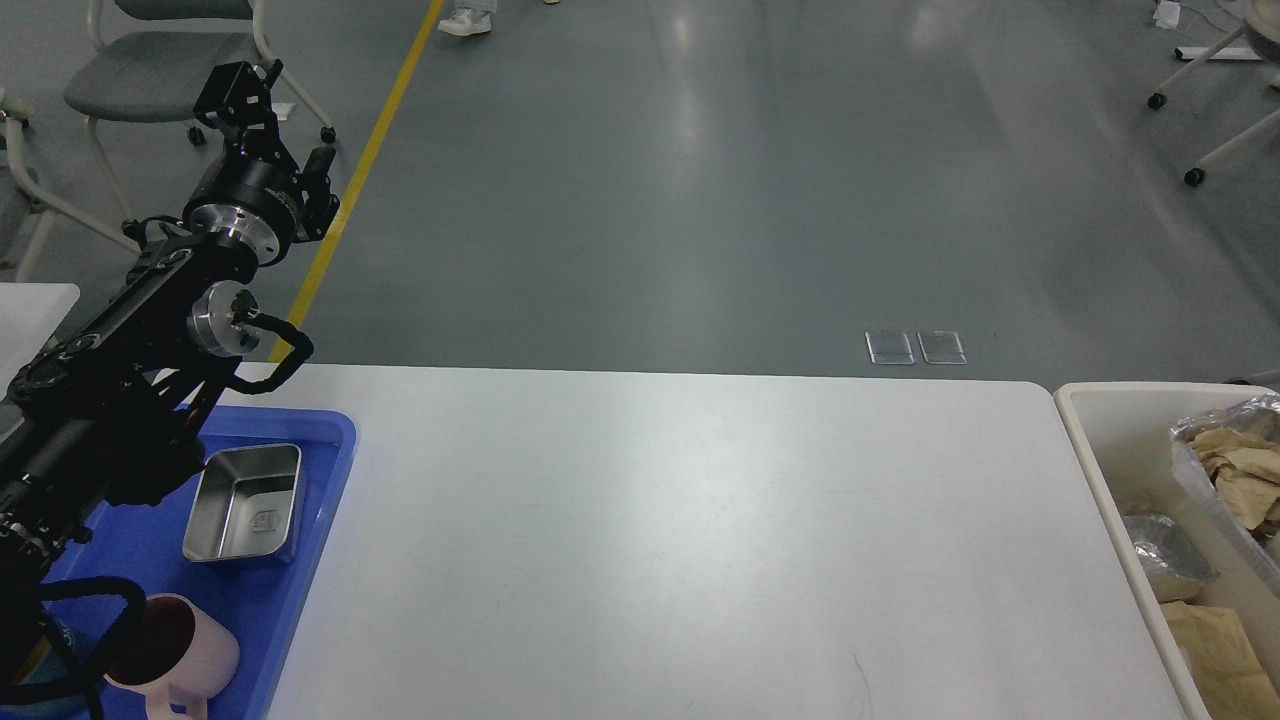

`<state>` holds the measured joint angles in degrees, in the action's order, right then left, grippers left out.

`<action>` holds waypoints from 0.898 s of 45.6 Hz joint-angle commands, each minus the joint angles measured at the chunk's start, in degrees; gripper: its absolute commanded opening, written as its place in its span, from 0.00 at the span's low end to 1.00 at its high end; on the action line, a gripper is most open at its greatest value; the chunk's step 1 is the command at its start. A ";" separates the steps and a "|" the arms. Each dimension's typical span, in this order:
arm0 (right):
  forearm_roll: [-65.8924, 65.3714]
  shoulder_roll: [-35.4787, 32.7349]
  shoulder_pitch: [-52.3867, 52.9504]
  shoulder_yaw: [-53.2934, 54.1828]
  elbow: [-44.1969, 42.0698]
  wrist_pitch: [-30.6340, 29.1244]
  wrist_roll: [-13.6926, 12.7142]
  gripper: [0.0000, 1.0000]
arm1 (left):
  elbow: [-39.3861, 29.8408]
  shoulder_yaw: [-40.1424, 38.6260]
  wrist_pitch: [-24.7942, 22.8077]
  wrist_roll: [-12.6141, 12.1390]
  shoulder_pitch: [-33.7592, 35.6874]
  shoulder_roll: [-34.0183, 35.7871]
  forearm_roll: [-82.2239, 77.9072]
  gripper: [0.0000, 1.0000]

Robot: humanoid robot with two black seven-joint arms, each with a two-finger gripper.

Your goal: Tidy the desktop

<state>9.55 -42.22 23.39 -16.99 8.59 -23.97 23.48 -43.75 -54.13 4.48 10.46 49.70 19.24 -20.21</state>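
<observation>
The white desktop (680, 520) fills the middle of the head view, and its middle is bare. My left arm comes in from the lower left over the blue tray (335, 455). Its gripper (235, 92) is raised high above the floor, beyond the table's far left corner. It is open. My right gripper is out of view. A foil tray (1215, 440) with crumpled brown paper is held over the cream-white bin (1085, 430) at the right edge.
The blue tray holds a steel container (243, 503) and a pink mug (175, 655). The bin holds crumpled foil (1165, 570) and brown paper (1215, 645). A grey chair (140, 75) stands behind the left arm.
</observation>
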 commanded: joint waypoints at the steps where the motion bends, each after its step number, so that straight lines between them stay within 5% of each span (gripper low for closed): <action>1: 1.52 0.03 -0.71 1.00 -0.16 0.33 -1.24 0.00 | -0.01 -4.22 -1.49 0.09 -1.45 -1.31 0.00 0.96; 7: 2.93 0.03 -1.51 1.08 -0.16 1.38 -1.51 0.01 | 0.07 -5.28 -1.75 1.49 -1.80 -1.49 1.75 0.96; 15: 3.02 0.73 -1.77 1.08 -0.16 5.33 -1.51 0.49 | 0.07 -5.46 -4.39 5.53 -2.51 -1.49 7.99 0.97; 26: 3.20 2.23 -3.44 4.51 -0.16 12.37 -1.42 0.88 | 0.60 -6.33 -5.80 5.62 -2.51 -1.93 11.24 0.97; 41: 3.20 3.98 -3.62 12.67 -0.42 12.64 -1.51 0.99 | 1.39 -8.62 -5.88 5.45 -2.59 -3.68 18.72 0.97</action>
<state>12.75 -39.55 19.23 -8.45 8.32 -11.51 22.05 -42.50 -62.62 -1.40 15.93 47.19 16.10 -3.49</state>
